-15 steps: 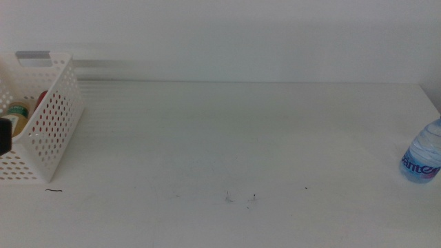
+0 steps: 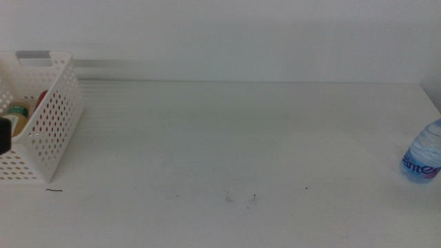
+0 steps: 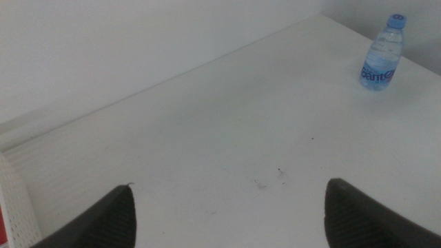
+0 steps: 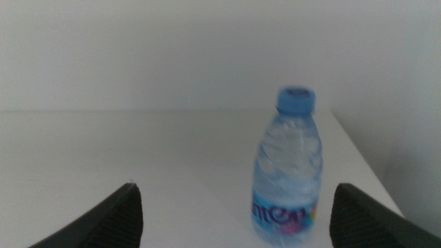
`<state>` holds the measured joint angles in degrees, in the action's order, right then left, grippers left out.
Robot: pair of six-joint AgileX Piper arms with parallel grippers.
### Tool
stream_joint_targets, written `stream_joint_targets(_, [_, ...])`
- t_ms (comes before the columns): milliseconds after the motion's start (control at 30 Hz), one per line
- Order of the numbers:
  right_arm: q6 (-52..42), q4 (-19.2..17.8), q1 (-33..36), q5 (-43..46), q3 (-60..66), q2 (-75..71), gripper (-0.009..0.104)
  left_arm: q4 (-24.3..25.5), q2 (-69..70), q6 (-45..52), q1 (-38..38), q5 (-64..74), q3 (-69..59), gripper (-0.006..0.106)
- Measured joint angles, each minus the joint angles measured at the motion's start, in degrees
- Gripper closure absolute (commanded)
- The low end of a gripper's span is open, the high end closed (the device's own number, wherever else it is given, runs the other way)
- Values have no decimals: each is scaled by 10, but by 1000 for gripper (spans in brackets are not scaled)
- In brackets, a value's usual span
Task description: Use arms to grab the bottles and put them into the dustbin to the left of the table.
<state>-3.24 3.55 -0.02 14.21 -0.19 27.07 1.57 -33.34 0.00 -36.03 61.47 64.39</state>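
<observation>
One water bottle (image 2: 422, 161) stands upright at the far right edge of the white tabletop (image 2: 241, 145), its blue cap on and a blue label around its lower body. Its lower part is cut off in the right wrist view, where it rises ahead of the right gripper (image 4: 234, 213), slightly off to one side of the gap between the jaws. Those jaws are spread wide apart with nothing between them, and the bottle is not touched by either one.

At the left edge of the tabletop sits the white perforated dustbin (image 2: 52, 117), with a grey handle on its far rim. Inside it lie a yellow tea bottle (image 2: 16, 118) with a green label and a red can (image 2: 43, 103), the can partly visible through the holes in the wall.

A dark piece of the left arm shows at the middle view's left edge, in front of the dustbin. The left gripper (image 3: 227, 213) looks out across the bare tabletop toward the distant water bottle; its jaws are also spread wide and hold nothing. A few small dark specks (image 2: 241, 198) mark the near middle of the tabletop.
</observation>
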Motion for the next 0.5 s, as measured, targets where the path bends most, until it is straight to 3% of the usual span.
stream_joint_targets(200, [-86,143,0,97,0,140,11,0,0,0,0,0,0,7])
stream_joint_targets(267, [-98,169,0,120,0,162,11,0,0,0,0,0,0,7])
stream_joint_targets(367, [-106,172,0,141,0,182,11,1,0,0,0,0,0,7])
stream_joint_targets(500, [-101,148,0,158,0,199,11,2,0,0,0,0,0,7])
